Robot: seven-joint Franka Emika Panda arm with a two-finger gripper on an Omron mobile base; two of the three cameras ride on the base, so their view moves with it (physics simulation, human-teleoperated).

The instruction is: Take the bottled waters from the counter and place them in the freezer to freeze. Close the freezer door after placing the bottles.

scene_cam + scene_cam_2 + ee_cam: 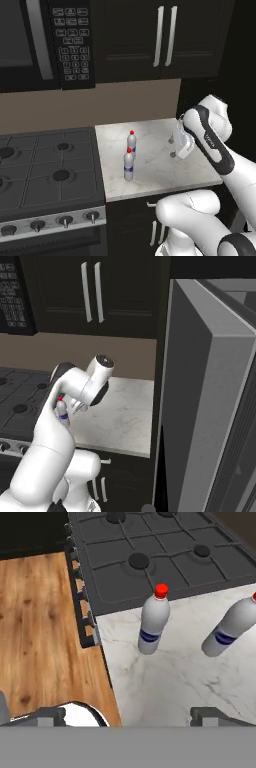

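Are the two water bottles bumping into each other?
Apart. In the hand view, bare marble counter shows between the near bottle and the far bottle, so they stand separately.

Two bottled waters (129,166) (132,142) on marble counter (160,170)

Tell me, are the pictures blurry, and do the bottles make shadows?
Left base view: sharp enough, a bit grainy; front bottle and back bottle cast only faint shadows on the counter. Hand view: bottles look slanted, soft shading at their bases. Right base view: upper cabinets very dark; no glare.
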